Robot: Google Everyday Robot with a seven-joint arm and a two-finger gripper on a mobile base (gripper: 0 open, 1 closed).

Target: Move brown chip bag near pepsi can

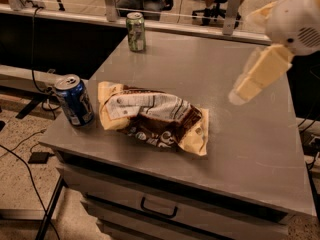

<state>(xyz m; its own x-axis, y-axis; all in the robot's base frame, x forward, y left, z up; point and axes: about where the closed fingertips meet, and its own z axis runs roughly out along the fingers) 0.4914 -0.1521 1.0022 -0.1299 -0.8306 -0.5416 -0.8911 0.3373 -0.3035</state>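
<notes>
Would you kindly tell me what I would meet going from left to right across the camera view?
pepsi can → brown chip bag → pincer, hanging above the right side of the table.

claw [242, 91]: blurred, upper right above table [260, 149] | arm [295, 14]: cut off at top-right edge

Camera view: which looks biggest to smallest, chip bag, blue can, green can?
1. brown chip bag.
2. pepsi can.
3. green can, though it stands farther back, so unsure.
The gripper hangs above the table, right of the bag.
</notes>
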